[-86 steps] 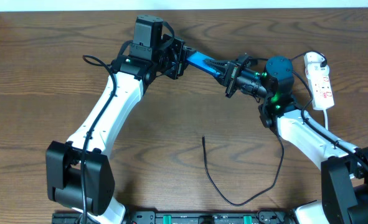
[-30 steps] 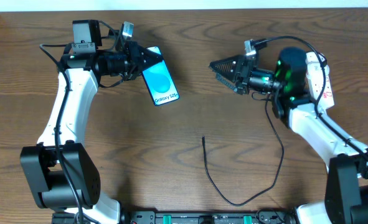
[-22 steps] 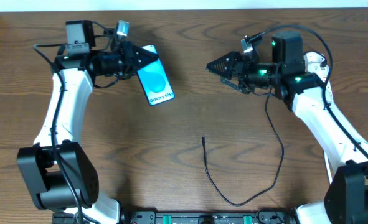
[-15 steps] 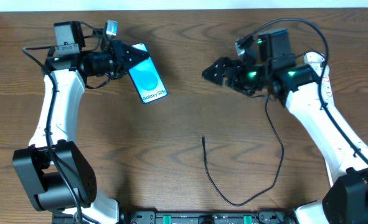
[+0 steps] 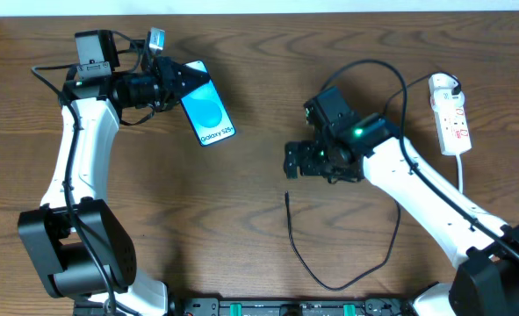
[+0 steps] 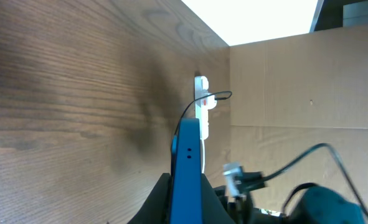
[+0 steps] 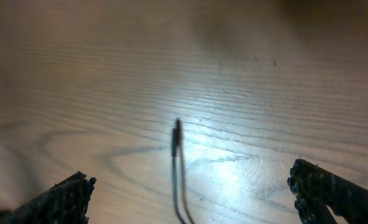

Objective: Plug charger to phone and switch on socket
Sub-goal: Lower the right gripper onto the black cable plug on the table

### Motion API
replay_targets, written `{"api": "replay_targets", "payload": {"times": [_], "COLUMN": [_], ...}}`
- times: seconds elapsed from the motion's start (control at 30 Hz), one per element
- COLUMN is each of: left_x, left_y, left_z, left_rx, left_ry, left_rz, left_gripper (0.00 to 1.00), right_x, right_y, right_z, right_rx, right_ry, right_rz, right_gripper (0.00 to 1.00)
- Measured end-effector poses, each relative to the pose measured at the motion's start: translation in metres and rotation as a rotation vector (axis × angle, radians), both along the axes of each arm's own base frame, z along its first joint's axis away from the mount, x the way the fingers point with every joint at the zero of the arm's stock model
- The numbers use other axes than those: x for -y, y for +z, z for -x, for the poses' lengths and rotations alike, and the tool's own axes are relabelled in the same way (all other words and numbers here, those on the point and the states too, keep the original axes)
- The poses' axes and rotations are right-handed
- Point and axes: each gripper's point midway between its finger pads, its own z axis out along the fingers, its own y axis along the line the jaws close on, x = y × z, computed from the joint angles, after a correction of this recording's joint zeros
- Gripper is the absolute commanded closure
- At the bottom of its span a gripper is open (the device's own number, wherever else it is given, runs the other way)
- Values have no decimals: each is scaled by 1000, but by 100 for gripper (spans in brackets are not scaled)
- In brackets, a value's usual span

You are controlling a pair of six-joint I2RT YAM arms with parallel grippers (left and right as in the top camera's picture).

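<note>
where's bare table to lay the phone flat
Widest bare wood: below the phone, between the left arm and the charger. Also the far strip between phone and socket. Crowded where the right tool hangs over the charger's tip.

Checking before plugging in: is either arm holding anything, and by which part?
Left gripper holds the phone by the end opposite its dark text; right gripper, open, holds nothing.

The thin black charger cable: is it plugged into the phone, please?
Unplugged; its tip lies on the wooden table, apart from the blue-screened phone.
</note>
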Motion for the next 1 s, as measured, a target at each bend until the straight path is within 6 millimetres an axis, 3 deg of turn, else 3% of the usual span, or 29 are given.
{"api": "replay_targets", "payload": {"times": [0.17, 0.53, 0.83, 1.0], "left_x": [0, 0, 0, 0], "left_y": [0, 0, 0, 0], "left_z": [0, 0, 0, 0], "left_rx": [-1, 0, 0, 0], "left_ry": [0, 0, 0, 0], "left_rz": [0, 0, 0, 0], "left_gripper": [93, 93, 92, 93], "right_x": [2, -28, -37, -35], "right_y": [-30, -43, -94, -103], "right_z": [15, 37, 49, 48], "right_rx": [-36, -12, -105, -117], "right_ry": [-1, 53, 54, 45], "right_rz": [8, 23, 108, 128], "right_gripper": [1, 1, 2, 7]}}
